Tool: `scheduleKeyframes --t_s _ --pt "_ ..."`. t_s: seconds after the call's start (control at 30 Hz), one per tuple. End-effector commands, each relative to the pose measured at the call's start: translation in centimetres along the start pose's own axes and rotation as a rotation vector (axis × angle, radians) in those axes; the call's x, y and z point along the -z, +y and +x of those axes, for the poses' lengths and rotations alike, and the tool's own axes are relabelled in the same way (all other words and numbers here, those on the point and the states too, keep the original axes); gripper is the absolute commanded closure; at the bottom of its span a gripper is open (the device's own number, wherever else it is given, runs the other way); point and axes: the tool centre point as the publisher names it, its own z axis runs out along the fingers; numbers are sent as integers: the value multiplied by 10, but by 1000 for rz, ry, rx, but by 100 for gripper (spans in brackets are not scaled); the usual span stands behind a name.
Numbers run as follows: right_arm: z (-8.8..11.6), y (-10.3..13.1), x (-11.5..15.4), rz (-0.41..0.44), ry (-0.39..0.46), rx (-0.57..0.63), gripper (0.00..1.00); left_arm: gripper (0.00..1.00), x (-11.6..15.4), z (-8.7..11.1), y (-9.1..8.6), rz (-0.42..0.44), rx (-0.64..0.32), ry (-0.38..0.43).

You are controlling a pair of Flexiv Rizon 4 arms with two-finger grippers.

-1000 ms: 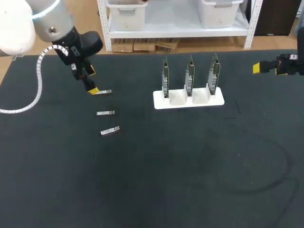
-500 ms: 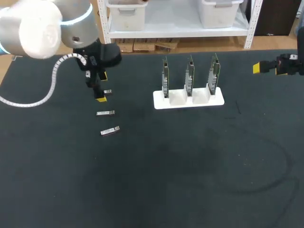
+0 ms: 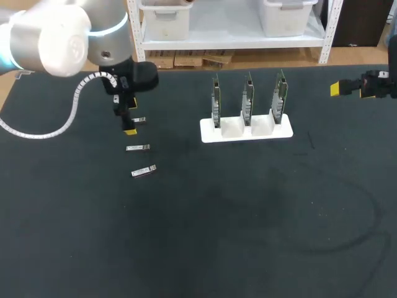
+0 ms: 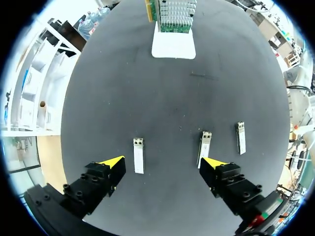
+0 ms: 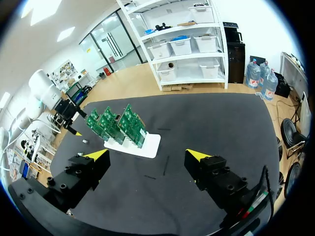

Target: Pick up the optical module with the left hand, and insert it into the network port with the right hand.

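Note:
Three small silver optical modules lie in a column on the black table: the far one, the middle one and the near one. My left gripper hangs open just above the far one. In the left wrist view that module lies between the fingers, close to one yellow tip, the second just ahead of the other tip, and the third outside it. A white stand holds three upright green network cards. My right gripper is open and empty at the far right, above the table.
In the right wrist view the stand with its cards sits ahead of my open right gripper, and my left arm shows beyond it. In the left wrist view the stand lies ahead of the gripper.
My left arm has lowered and turned its gripper over the far module, and is still moving. The right arm and the modules have kept their places.

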Motion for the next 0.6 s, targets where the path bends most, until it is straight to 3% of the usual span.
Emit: scheduleKeyframes --t_s 0.03,0.3,0.6 --pt "0 0 0 0 0 0 0 0 -9 2 4 23 24 13" --pt "0 0 0 0 0 0 0 0 -24 5 3 57 50 26" --pt "0 0 0 0 0 0 0 0 -21 8 10 31 93 19"
